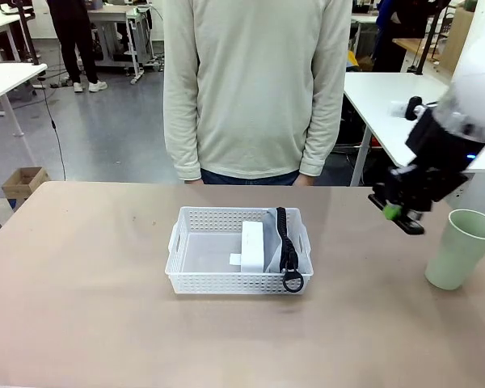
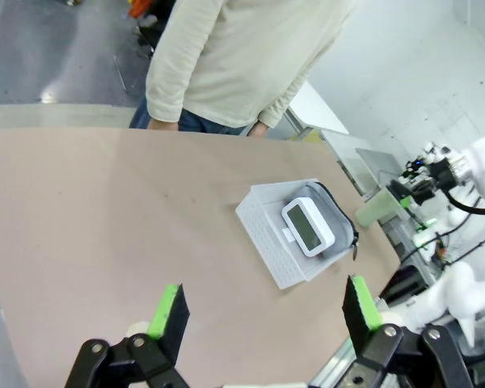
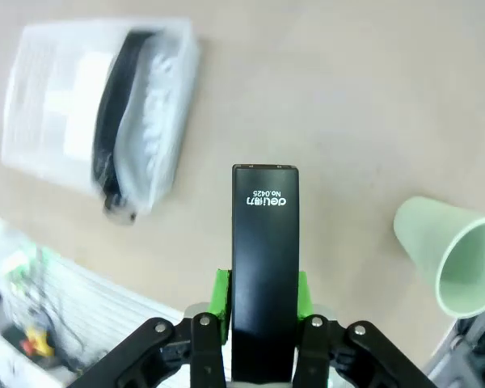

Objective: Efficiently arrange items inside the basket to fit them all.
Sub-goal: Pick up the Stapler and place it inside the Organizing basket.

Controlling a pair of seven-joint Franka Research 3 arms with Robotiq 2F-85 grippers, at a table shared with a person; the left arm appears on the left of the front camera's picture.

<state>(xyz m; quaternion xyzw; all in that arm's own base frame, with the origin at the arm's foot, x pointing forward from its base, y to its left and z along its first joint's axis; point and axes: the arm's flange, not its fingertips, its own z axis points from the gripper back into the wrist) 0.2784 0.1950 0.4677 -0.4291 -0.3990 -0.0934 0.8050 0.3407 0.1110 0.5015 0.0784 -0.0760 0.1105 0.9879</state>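
**Holdings at table: four items, one basket**

1. Black stapler [image 3: 264,259]. Clamped between the green pads [image 3: 221,295] of the right gripper [image 3: 263,297], in the air above the table [image 1: 81,283], between the basket and the cup and nearer the cup. Its long axis runs roughly level, across the fingers, and its free end sticks out sideways from the jaws. The printed end is the free one. In the front view the right gripper [image 1: 394,212] hangs over the robot's right part of the table.

2. Basket [image 1: 226,283]. White with lattice walls, at mid-table in front of the person [image 1: 255,89]. Its long axis runs left to right.

3. Grey pouch [image 1: 272,242]. In the basket, on edge along the right-hand wall. Its long axis runs from near to far. The black strap [image 1: 284,238] runs along its top, and the ring [image 1: 293,282] hangs at the near wall.

4. White box [image 1: 252,245]. In the basket, against the pouch's left side, with its long axis also near to far. The left half of the basket floor is bare except for a small label [image 1: 236,259].

5. Pale green cup [image 1: 461,248]. Upright on the table at the robot's far right, mouth up, well apart from the basket.

6. Left gripper [image 2: 265,307]. Jaws wide apart and holding nothing, high over the table on the robot's left.
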